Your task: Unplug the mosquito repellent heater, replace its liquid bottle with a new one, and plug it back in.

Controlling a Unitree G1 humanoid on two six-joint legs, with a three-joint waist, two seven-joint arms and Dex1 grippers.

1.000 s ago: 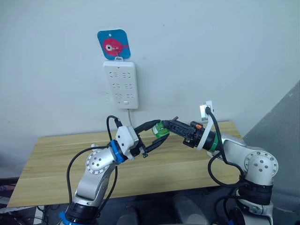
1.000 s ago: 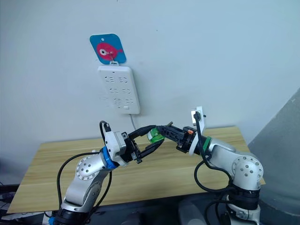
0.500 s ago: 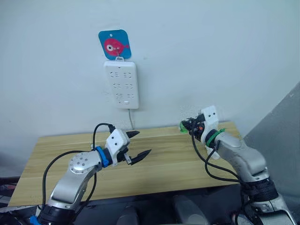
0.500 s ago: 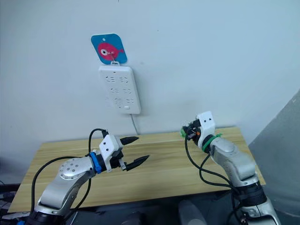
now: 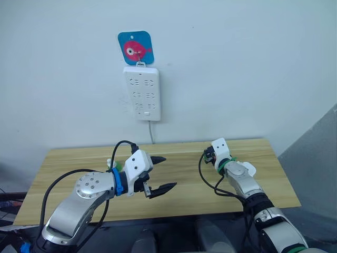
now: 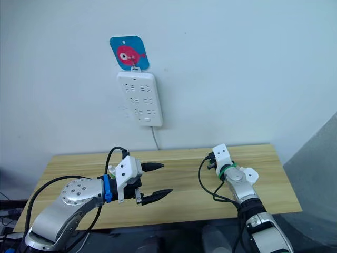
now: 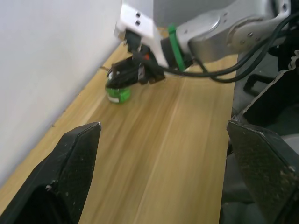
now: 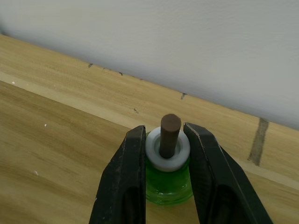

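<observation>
While the left gripper is spread over bare tabletop, a green bottle is pinched by the right gripper near the table's wall-side edge.

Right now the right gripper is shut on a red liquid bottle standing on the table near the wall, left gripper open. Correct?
Not quite: the liquid bottle is green, not red, with a white collar and a brown wick. The right wrist view shows it plainly. The rest holds: the right gripper is shut on it, the bottle stands on the wooden table near the wall, and the left gripper is open.
</observation>
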